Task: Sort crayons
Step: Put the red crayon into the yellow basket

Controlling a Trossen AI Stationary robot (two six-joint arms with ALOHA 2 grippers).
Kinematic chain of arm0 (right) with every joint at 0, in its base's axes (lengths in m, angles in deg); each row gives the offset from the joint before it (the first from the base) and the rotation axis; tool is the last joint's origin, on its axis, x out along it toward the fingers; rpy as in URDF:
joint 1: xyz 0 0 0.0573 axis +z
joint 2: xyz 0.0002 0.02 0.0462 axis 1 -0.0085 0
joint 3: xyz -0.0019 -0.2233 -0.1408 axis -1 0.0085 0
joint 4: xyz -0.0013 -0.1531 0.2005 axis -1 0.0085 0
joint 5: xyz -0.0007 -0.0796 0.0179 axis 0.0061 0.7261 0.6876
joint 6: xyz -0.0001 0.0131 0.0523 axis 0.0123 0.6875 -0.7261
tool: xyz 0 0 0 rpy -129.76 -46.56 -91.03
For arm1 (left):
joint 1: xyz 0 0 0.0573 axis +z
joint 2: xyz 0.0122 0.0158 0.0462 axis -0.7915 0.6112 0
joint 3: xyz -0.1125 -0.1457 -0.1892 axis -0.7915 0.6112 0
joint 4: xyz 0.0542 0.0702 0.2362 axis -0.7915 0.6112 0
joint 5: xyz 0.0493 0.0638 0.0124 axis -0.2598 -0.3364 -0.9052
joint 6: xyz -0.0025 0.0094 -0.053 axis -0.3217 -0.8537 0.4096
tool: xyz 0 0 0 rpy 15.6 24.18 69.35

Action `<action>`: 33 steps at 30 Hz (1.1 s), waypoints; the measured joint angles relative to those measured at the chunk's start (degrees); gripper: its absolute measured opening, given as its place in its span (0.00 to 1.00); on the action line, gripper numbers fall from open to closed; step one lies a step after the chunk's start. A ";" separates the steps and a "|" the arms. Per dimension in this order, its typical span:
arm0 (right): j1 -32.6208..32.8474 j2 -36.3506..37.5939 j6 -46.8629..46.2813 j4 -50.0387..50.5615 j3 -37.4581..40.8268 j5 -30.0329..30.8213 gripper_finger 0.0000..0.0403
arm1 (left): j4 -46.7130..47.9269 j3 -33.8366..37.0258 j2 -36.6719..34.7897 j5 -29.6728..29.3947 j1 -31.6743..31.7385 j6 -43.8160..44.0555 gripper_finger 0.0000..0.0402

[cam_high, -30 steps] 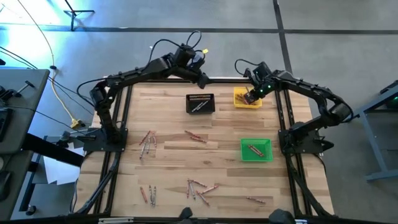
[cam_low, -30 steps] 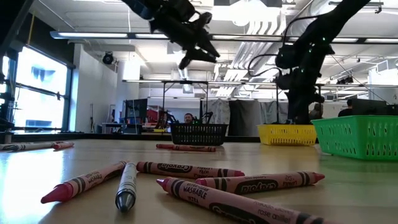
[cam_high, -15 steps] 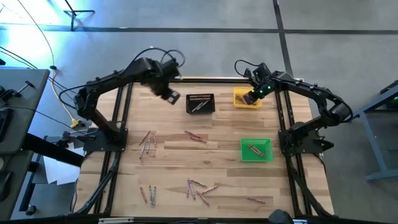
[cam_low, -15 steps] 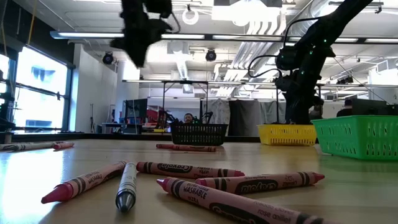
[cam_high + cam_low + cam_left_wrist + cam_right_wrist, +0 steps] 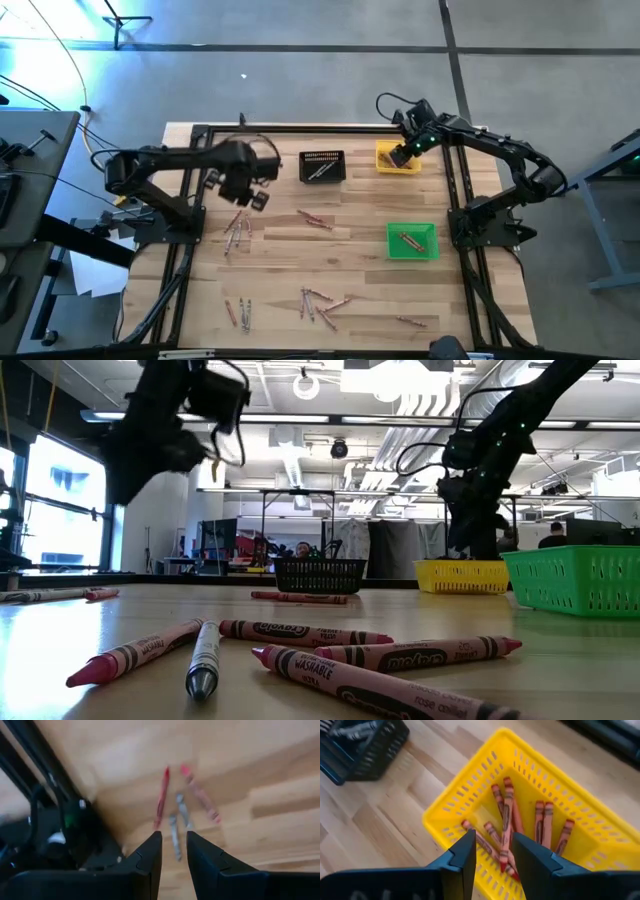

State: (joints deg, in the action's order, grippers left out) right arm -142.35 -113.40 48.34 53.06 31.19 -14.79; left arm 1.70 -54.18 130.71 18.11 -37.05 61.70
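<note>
A wooden table (image 5: pixel 350 255) carries three small mesh bins: a black bin (image 5: pixel 322 166) and a yellow bin (image 5: pixel 397 158) along the far edge, and a green bin (image 5: pixel 412 241) nearer, toward the right side.

We see the left gripper (image 5: pixel 252 197) swung away from the far edge by the black bin (image 5: pixel 322 166) to hover over crayons (image 5: pixel 237 228) on the table's left side, while the right gripper (image 5: pixel 400 155) has stayed at the yellow bin (image 5: pixel 384 152), fingers now parted.

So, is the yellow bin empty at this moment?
No, the right wrist view shows several crayons lying inside the yellow bin.
</note>
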 joint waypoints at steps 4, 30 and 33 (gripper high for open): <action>0.00 0.00 -3.40 -1.33 0.00 -1.84 0.28 | -3.51 6.35 -0.02 2.32 -3.00 0.74 0.19; 11.69 0.02 -15.19 -1.46 0.00 -8.73 0.28 | -31.11 28.72 -0.19 1.70 -4.86 4.27 0.16; 12.76 0.02 -16.32 -2.01 0.00 -8.67 0.28 | -31.13 28.72 -0.21 1.60 -4.86 4.99 0.07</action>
State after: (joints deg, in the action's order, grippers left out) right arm -129.60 -113.38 32.02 51.05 31.19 -23.46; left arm -29.43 -25.46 130.50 19.71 -41.91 66.68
